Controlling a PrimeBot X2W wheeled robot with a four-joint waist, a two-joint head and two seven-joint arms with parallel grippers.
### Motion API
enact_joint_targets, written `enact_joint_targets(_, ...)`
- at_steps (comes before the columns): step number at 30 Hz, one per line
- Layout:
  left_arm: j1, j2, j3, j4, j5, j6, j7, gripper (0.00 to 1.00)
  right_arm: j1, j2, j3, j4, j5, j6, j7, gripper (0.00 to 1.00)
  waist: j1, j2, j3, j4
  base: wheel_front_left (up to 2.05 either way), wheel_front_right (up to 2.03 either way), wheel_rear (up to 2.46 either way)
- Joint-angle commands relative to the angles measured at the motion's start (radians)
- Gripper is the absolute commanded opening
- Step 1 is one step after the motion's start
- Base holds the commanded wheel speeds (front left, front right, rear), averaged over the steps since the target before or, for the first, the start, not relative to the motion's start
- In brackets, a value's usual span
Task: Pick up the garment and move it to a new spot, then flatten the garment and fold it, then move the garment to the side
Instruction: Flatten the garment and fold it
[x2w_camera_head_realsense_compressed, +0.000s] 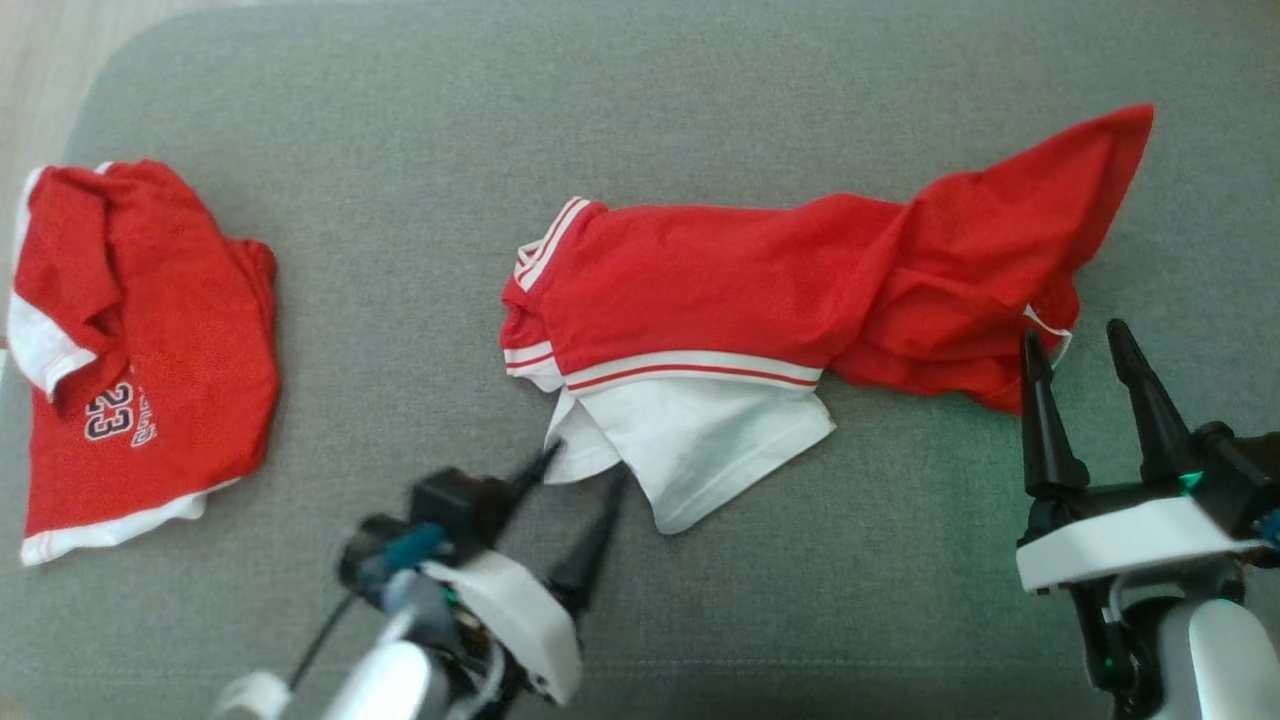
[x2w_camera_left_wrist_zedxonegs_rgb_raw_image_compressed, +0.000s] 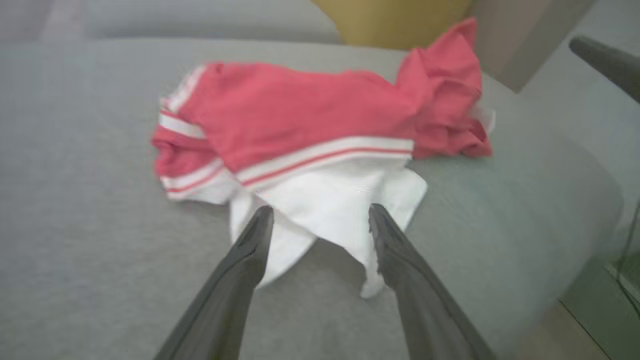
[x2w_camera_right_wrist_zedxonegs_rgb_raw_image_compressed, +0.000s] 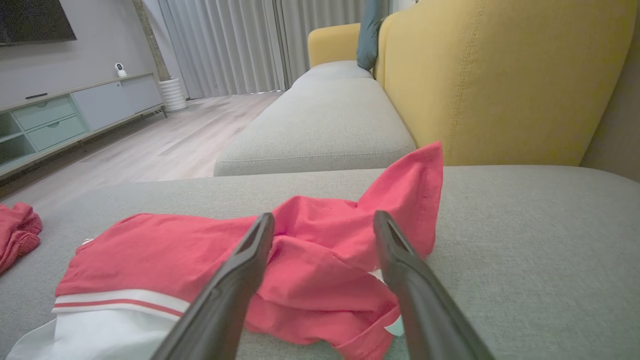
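The garment (x2w_camera_head_realsense_compressed: 720, 290): red cloth with a fine mesh texture, matt. Its lower panel is plain white cloth, smoother, bordered by a white-and-red striped band.

The seat cushion (x2w_camera_head_realsense_compressed: 400, 150) under the garment: grey woven upholstery, matt, slightly coarse.

The second garment (x2w_camera_head_realsense_compressed: 140, 350), well apart from the garment on the robot's left: the same red mesh cloth with white edging.

The left gripper (x2w_camera_head_realsense_compressed: 588, 462) and right gripper (x2w_camera_head_realsense_compressed: 1072, 332), at the garment's near edge: fingers (x2w_camera_left_wrist_zedxonegs_rgb_raw_image_compressed: 240, 270) dark and smooth with a dull sheen; wrist shells (x2w_camera_head_realsense_compressed: 1120, 545) white glossy plastic.

The backrest (x2w_camera_right_wrist_zedxonegs_rgb_raw_image_compressed: 500, 85) beyond the garment: yellow upholstery, smooth, with a stitched seam.

The floor (x2w_camera_right_wrist_zedxonegs_rgb_raw_image_compressed: 165, 145) beyond the garment: pale wood, satin finish.
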Motion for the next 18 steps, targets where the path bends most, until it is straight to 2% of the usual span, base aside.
enact_joint_targets(1,-0.021,0.002,0.022,-0.025,-0.008,-0.003,0.012,1.00,-0.025,-0.004,0.027,-0.036,0.008,-0.001,0.001,1.00,0.0001,0.0000,0.006,-0.006,0.00,0.00,0.00)
enact_joint_targets(7,-0.055,-0.006,-0.081,0.039,-0.036,-0.025,0.080,1.00,-0.039,-0.004,0.031,-0.036,0.013,-0.001,0.000,1.00,0.0001,0.0000,0.040,-0.029,0.00,0.00,0.00)
enact_joint_targets(14,-0.118,-0.023,-0.087,0.159,-0.062,-0.027,0.047,1.00,-0.047,-0.004,0.022,-0.031,0.023,-0.001,-0.001,1.00,0.0001,0.0000,0.066,-0.050,0.00,0.00,0.00)
enact_joint_targets(16,-0.129,-0.027,-0.097,0.182,-0.076,-0.029,0.043,0.00,-0.047,-0.004,0.018,-0.028,0.024,-0.001,0.001,1.00,0.0001,0.0000,0.069,-0.054,0.00,0.00,0.00)
enact_joint_targets(18,-0.139,-0.028,-0.110,0.201,-0.085,-0.030,0.039,0.00,-0.048,-0.004,0.004,-0.020,0.031,-0.001,0.014,1.00,0.0001,0.0000,0.070,-0.058,0.00,0.00,0.00)
